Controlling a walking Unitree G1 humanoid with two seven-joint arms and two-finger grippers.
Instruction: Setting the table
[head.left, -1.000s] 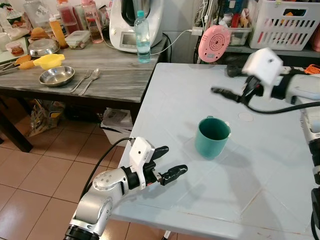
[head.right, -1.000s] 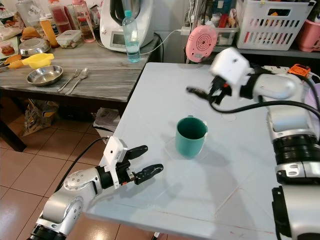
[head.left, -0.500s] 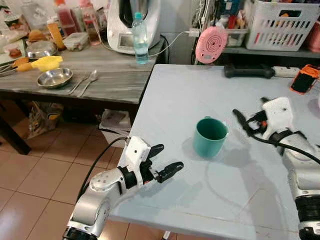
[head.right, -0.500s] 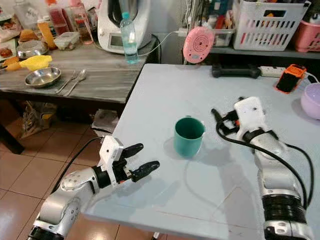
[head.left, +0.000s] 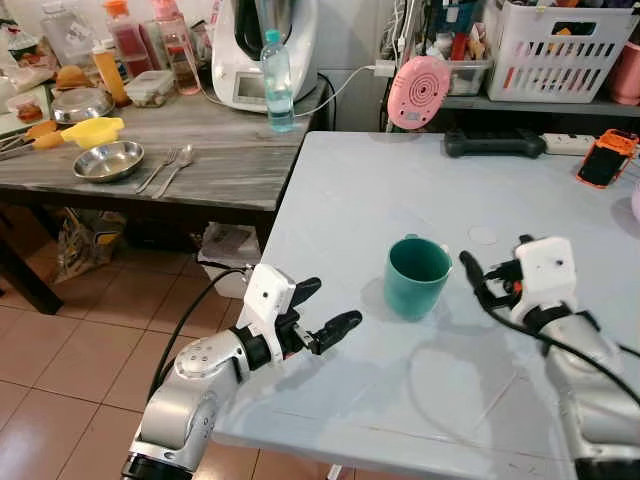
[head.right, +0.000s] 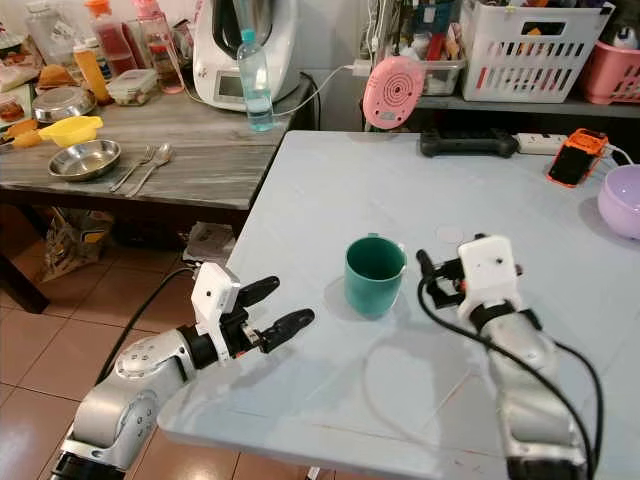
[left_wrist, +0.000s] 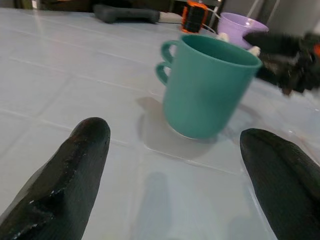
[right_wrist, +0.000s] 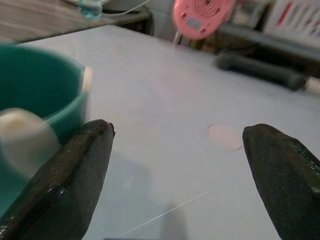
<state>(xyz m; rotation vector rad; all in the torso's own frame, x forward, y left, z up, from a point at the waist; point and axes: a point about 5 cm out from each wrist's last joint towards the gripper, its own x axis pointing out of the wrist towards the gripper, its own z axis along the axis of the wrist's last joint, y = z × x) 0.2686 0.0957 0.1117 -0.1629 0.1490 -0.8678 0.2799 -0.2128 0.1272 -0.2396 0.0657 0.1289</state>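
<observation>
On either side of the teal mug (head.left: 417, 276), both grippers' fingers (left_wrist: 75, 165) spread wide, holding nothing

Pale grey bench (head.left: 400, 180) with faint tile-like lines, darker wood-grain side table (head.left: 230, 160) cluttered with kitchenware at the robot's left, terracotta tiled floor (head.left: 70, 350) below, white slatted basket (head.left: 555, 50) on a shelf behind, even indoor light
</observation>
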